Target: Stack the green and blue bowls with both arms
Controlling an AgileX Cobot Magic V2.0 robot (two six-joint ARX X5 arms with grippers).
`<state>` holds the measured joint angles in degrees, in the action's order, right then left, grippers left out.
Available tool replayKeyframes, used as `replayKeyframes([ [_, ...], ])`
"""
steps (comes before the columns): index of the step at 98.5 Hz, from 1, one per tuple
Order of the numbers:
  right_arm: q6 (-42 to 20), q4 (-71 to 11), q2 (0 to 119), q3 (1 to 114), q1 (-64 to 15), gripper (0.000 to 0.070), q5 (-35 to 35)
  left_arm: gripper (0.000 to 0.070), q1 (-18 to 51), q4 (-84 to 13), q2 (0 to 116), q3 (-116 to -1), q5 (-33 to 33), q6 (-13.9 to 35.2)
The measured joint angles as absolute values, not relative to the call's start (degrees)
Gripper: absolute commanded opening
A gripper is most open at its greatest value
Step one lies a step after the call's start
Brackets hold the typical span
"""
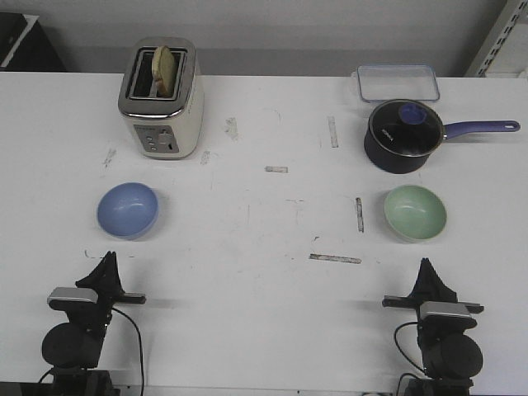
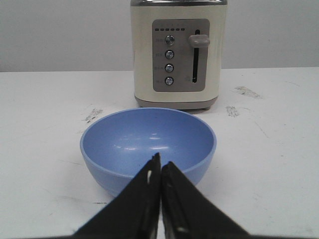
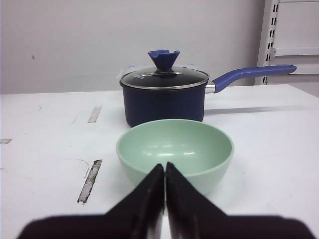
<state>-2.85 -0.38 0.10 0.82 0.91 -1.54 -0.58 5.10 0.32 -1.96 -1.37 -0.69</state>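
Nothing of the stacking is done as we look over the white table (image 1: 264, 313): the blue bowl (image 1: 127, 209) and the green bowl (image 1: 415, 213) sit well apart, one on our left half and one on our right, each upright, empty and untouched. Both arms wait at the near edge. Our left gripper (image 1: 106, 266) points at the blue bowl from just short of it, its black fingers pressed together and holding nothing; in the left wrist view the closed tips (image 2: 160, 167) line up with the bowl's (image 2: 148, 148) near wall, a cream toaster (image 2: 176, 52) standing behind it. Our right gripper (image 1: 426, 271) mirrors that pose, fingers also together and bare, aimed at the green bowl (image 3: 175, 151), beyond which stands a dark blue lidded saucepan (image 3: 164, 97). What remains, we judge, is everything: parting the fingers, taking a rim, carrying one bowl across and nesting it in the other
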Motion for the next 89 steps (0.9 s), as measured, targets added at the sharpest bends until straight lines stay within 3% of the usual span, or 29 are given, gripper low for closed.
replayKeyframes([
  [89,-2.85,-0.08,0.1,0.82,0.91,0.0,-1.54,0.0002,-0.58,5.5,0.32,-1.96,-1.37,-0.67],
])
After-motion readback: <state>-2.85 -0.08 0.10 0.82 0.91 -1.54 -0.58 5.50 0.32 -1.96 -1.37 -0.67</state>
